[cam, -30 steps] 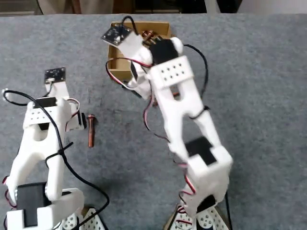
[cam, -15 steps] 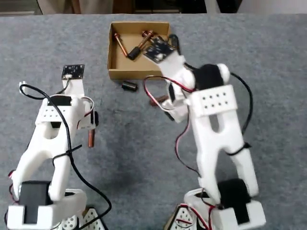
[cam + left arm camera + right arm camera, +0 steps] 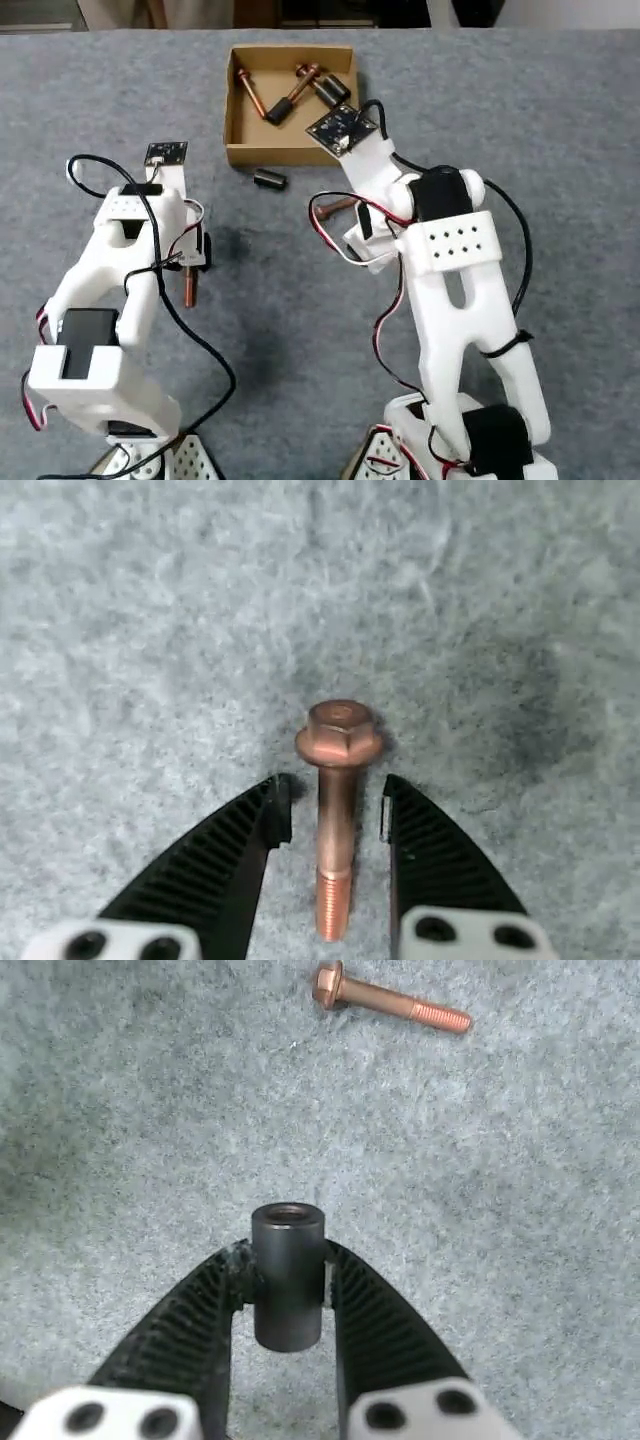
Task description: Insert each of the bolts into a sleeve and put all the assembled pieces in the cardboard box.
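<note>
A copper bolt (image 3: 339, 742) lies on the grey carpet between the fingers of my left gripper (image 3: 335, 790), which is open with a gap on each side of the shank. From above, its threaded end (image 3: 189, 288) pokes out below the left wrist. My right gripper (image 3: 288, 1258) is shut on a black sleeve (image 3: 288, 1285), held upright above the carpet. A second bolt (image 3: 388, 1000) lies just beyond it, seen from above as bolt (image 3: 335, 205), partly under the right arm. The cardboard box (image 3: 229, 110) sits at the back centre.
Inside the box lie copper bolts with black sleeves (image 3: 285, 100). A loose black sleeve (image 3: 268, 179) rests on the carpet just in front of the box. Open carpet stretches between the two arms and to the far right.
The right arm swung from over the box's left side to the right and drew back. The left wrist shifted right and settled over the bolt, covering its head.
</note>
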Available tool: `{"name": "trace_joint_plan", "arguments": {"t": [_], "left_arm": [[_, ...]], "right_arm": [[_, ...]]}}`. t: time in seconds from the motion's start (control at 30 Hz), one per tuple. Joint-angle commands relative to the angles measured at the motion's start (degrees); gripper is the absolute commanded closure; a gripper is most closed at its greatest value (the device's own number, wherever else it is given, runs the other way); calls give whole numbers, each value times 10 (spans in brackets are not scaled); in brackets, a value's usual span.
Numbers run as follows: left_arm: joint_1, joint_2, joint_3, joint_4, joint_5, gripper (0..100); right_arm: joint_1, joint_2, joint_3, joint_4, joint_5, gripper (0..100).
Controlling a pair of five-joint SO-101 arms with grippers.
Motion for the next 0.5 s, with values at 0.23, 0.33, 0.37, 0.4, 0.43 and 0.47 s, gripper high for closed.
{"name": "trace_joint_plan", "arguments": {"t": [0.23,0.33,0.37,0.4,0.43,0.47], "left_arm": [[9,3,-21,-10,2,977],[10,-5,-24,-7,1,982],[10,-16,-22,-5,1,982],[10,-31,-18,-5,1,982],[10,-50,-12,-5,1,982],[10,-73,-4,-5,1,982]], "right_arm": [[8,-22,0,-8,0,997],[8,-23,0,-3,0,997],[7,-23,0,5,0,997],[7,-24,-3,17,0,997],[7,-25,-4,25,0,997],[7,-31,-3,32,0,997]]}}
